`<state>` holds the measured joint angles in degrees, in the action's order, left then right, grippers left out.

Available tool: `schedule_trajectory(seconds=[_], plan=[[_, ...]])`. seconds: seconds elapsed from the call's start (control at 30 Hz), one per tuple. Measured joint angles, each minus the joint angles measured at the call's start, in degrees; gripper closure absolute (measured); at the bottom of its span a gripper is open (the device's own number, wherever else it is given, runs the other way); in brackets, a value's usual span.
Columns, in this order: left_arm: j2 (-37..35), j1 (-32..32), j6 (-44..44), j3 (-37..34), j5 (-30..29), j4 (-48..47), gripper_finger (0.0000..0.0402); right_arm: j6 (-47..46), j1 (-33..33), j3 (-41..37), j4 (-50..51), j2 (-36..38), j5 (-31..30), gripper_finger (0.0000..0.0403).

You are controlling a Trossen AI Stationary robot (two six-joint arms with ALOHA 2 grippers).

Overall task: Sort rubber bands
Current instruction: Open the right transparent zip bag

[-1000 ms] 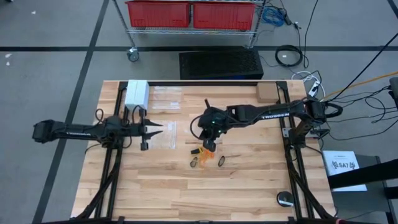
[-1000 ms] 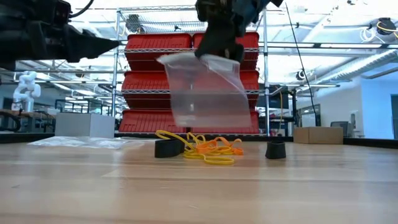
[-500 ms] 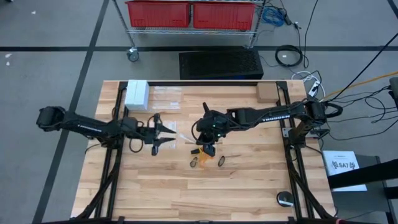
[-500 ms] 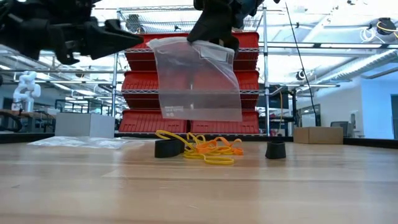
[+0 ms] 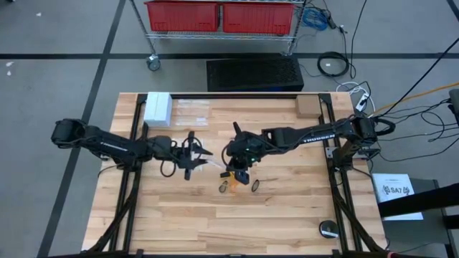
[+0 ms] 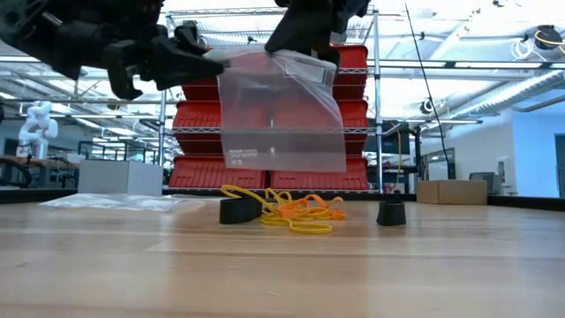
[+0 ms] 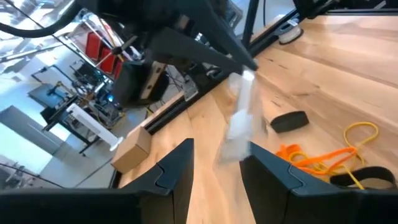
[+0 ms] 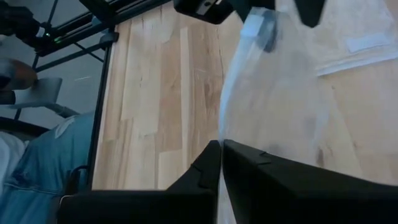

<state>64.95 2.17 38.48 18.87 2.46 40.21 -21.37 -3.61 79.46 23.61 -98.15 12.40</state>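
A clear plastic bag (image 6: pixel 279 110) hangs in the air above the table's middle. My right gripper (image 6: pixel 305 35) is shut on its top. My left gripper (image 5: pixel 201 155) is open, and its fingers stand on either side of the bag's other top corner (image 7: pixel 239 121). Below the bag, orange and yellow rubber bands (image 6: pixel 291 210) lie tangled on the wood. Two black bands (image 6: pixel 238 210) (image 6: pixel 390 212) stand on edge on either side of the tangle. In the high view the bands (image 5: pixel 234 179) lie just nearer than my right gripper (image 5: pixel 241 159). My right gripper pinches the bag's top edge (image 8: pixel 231 134) between its two fingers, which come from above and slant down. The bag hangs below them, lifted clear of the table and slightly tilted. My left gripper: I cannot tell whether its open fingers (image 7: pixel 177 165) touch the bag.
A white box (image 5: pixel 158 107) and flat clear bags (image 5: pixel 192 113) lie near the far left edge. A cardboard box (image 5: pixel 307 106) sits at the far right, a round black object (image 5: pixel 329 229) near the right corner. Bare wood lies toward the near edge (image 5: pixel 215 222).
My left gripper has moved right across the table toward the bag and now has its open fingers around the bag's top corner. The bag has swung in my right gripper's hold, its top edge now more level. My right gripper has stayed shut, nearly in place.
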Motion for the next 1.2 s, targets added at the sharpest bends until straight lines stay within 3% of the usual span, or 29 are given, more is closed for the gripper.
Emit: schedule_trajectory(seconds=[0.27,0.57,0.8,1.0,1.2], plan=[[0.0,0.97,-0.17,0.53,2.03,-0.2,0.028,-0.22,-1.01,0.0,-1.28,0.0,-0.02,0.0399],[0.0,2.78,-0.59,0.53,2.29,-0.2,0.039,-0.22,-1.02,-0.02,-1.2,0.0,-0.31,0.0398],[-0.02,2.48,-4.77,0.57,2.16,-0.15,0.0397,-0.15,-0.39,-0.04,-0.69,1.52,-0.95,0.0368],[-0.02,0.35,-12.03,0.62,0.1,-0.13,0.0398,0.59,1.44,-0.04,-0.32,5.42,-6.76,0.0314],[-0.03,-2.51,-18.73,0.62,-4.2,-0.32,0.0399,14.86,2.26,-0.07,-5.1,5.3,-6.77,0.0279]])
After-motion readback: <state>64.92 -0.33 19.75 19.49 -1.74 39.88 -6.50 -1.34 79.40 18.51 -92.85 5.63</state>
